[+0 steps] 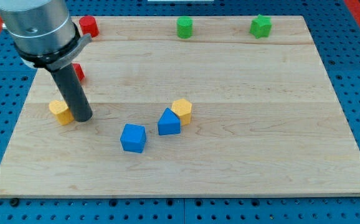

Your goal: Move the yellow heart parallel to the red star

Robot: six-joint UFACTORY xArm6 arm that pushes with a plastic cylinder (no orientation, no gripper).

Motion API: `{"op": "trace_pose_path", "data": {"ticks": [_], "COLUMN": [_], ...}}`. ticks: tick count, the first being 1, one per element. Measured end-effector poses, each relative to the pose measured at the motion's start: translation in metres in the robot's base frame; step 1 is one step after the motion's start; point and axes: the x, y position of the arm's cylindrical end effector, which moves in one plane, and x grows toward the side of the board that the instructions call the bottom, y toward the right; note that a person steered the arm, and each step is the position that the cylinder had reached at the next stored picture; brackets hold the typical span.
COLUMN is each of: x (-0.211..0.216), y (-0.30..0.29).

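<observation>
Yellow heart (orientation unclear) touching my tip, red star above, no pincer visible.

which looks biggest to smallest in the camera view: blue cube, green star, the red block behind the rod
1. Blue cube, the largest, though it sits nearest the view's bottom, so nearness may inflate it.
2. Green star.
3. Red block, smallest as seen, but the rod hides most of it, so its real size is unsure.

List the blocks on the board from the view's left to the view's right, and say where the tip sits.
Yellow block, my tip touching its right side → blue cube → blue block → yellow block → green block → green star-like block. The two red blocks overlap the rod's span and are left out.
</observation>
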Motion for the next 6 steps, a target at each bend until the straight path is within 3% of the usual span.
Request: {"op": "trace_pose_path", "data": {"ticks": [2, 4, 5, 6], "x": [0.021, 0.034, -0.026, -0.036], "y": [-0.008, -0.077, -0.056, 0.016]}}
